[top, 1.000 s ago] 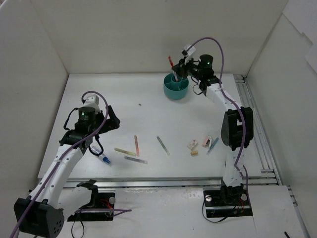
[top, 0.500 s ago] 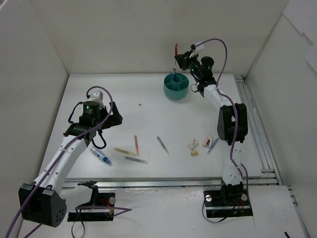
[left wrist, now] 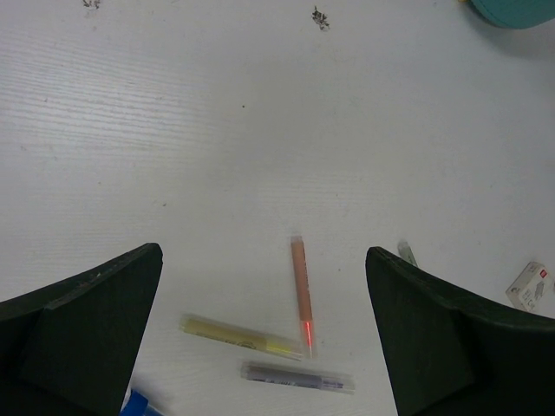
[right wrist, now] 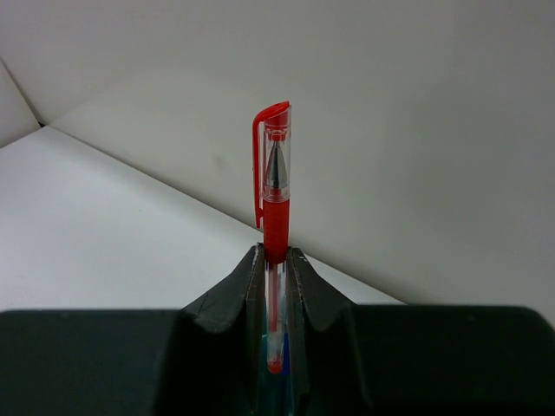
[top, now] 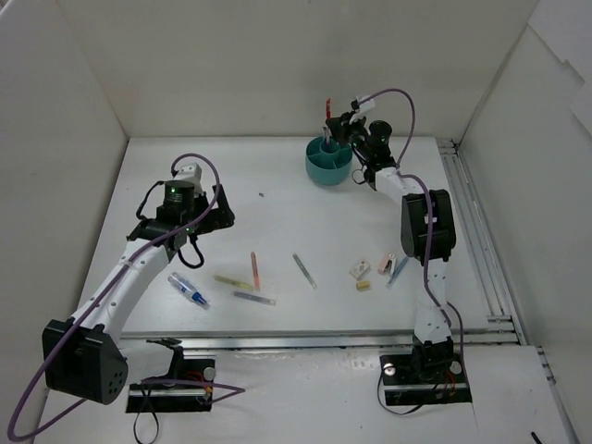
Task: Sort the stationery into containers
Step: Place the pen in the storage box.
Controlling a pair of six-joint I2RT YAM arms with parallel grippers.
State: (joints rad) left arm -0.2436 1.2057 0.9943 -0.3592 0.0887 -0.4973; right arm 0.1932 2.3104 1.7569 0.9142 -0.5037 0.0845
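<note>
Right wrist view shows the right gripper (right wrist: 276, 260) pinched tight on a red pen (right wrist: 275, 195), upright over the teal cup (top: 328, 165) at the far side. The left gripper (left wrist: 263, 253) is spread wide, holding nothing, above the orange pencil (left wrist: 300, 290) and yellow pen (left wrist: 234, 336).

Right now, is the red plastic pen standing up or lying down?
Upright: the red plastic pen points straight up, pinched in the right end effector.

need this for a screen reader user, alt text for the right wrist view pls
A red pen stands upright, cap end up, clamped low on its clear barrel between the dark right jaws. Behind it are a plain white wall and the white table top.
</note>
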